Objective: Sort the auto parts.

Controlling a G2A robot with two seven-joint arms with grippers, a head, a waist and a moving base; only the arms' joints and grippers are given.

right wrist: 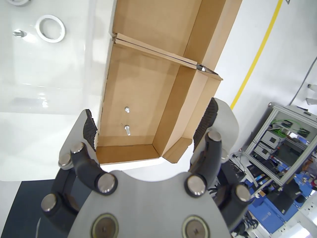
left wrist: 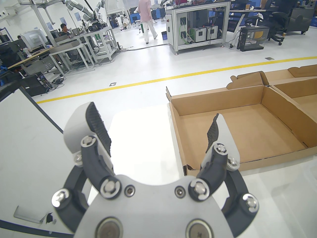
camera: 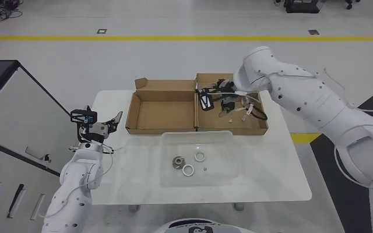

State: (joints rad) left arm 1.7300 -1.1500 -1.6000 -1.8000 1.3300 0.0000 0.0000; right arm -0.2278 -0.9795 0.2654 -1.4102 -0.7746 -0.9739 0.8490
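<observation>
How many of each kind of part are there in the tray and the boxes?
White rings: 2
Bolts: 3
Flanged metal part: 1
Total: 6

White table [camera: 274,175], rounded corners. Three items rest directly on it. A clear plastic tray [camera: 165,169] serves as reference. Beyond the tray's far rim stand two open cardboard boxes, side by side with walls touching: left box [camera: 160,108] and right box [camera: 204,121]. Contact with the tray cannot be determined.
</observation>
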